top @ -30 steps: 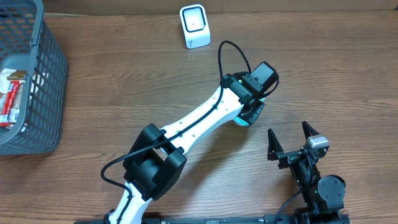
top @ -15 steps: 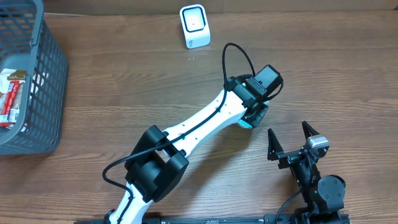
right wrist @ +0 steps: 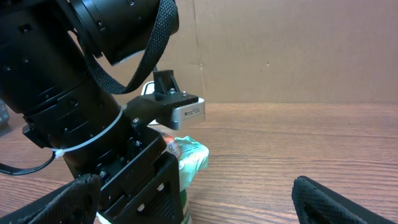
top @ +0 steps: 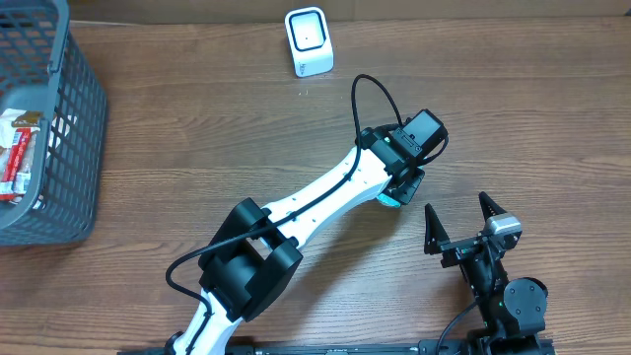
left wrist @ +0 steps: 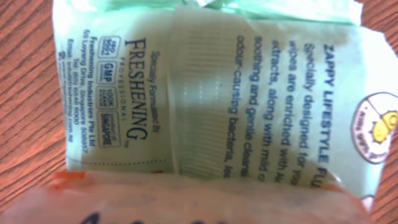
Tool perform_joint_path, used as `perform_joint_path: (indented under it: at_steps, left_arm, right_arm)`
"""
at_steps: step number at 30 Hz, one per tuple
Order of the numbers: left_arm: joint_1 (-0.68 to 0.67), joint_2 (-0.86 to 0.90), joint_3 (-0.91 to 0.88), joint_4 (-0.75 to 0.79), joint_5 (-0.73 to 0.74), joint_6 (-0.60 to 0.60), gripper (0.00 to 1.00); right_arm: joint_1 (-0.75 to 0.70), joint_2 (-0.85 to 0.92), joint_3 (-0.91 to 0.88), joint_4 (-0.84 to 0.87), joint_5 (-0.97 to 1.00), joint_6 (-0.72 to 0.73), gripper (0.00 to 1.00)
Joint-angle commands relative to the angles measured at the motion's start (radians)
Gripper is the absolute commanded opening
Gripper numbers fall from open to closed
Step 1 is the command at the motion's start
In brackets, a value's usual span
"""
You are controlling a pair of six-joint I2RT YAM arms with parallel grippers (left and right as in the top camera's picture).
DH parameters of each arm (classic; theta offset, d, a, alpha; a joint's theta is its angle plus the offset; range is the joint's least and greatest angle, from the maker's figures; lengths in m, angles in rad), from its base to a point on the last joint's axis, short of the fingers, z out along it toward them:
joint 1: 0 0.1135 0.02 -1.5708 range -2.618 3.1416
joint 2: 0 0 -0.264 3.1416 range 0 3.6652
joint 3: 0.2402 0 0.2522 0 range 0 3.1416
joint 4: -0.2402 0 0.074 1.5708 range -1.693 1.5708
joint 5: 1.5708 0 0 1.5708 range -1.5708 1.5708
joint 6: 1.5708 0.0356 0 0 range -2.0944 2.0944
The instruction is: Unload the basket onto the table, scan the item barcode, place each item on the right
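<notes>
I start with the grey mesh basket (top: 77,118) at the worktop's (top: 197,128) left edge. It holds red-and-white packets (top: 18,156) lying against its right side, and I cannot make out how many. The white barcode scanner (top: 309,41) stands at the far edge, about the middle, well apart from everything else.

The left arm reaches diagonally across to the right-centre of the worktop. There the left pincer (top: 399,187) is clamped partway on the wipes packet (top: 390,198), of which only a teal sliver peeks out under the wrist from overhead. In the left wrist camera the pale green packet (left wrist: 205,93) fills nearly the whole picture. Its print reads "FRESHENING" and "ZAPPY LIFESTYLE", with bare wood showing at the corners and a blurred orange band along the bottom. The fingers themselves are hidden there. From the right wrist camera I see the packet (right wrist: 189,155) jutting out beside the left pincer's black jaws.

The right pincer (top: 460,215) sits near the front right edge, jaws spread wide and released, gripping nothing, close to the packet but apart from it.
</notes>
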Motion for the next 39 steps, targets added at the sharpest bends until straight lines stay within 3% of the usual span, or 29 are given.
perform_joint_path:
  at_steps: [1,3,6,14,34,39]
  left_arm:
    - [-0.013,0.000,0.003,0.016,-0.016,-0.021,0.53]
    - [-0.013,0.000,0.003,0.016,-0.016,-0.021,0.58]
    - [-0.014,0.001,0.003,0.015,-0.016,-0.021,0.76]
    - [-0.014,0.001,0.003,0.016,-0.012,-0.021,1.00]
    - [-0.013,-0.024,0.061,-0.019,-0.012,0.018,1.00]
    - [-0.013,-0.024,0.061,-0.023,-0.012,0.032,0.88]
  right_arm:
    - [0.000,-0.010,-0.011,0.004,-0.001,0.005,1.00]
    - [0.000,-0.010,-0.011,0.004,-0.001,0.005,1.00]
    - [0.000,-0.010,-0.011,0.004,-0.001,0.005,1.00]
    - [0.000,-0.010,-0.011,0.004,-0.001,0.005,1.00]
    - [0.000,-0.010,-0.011,0.004,-0.001,0.005,1.00]
    - [0.000,-0.010,-0.011,0.004,-0.001,0.005,1.00]
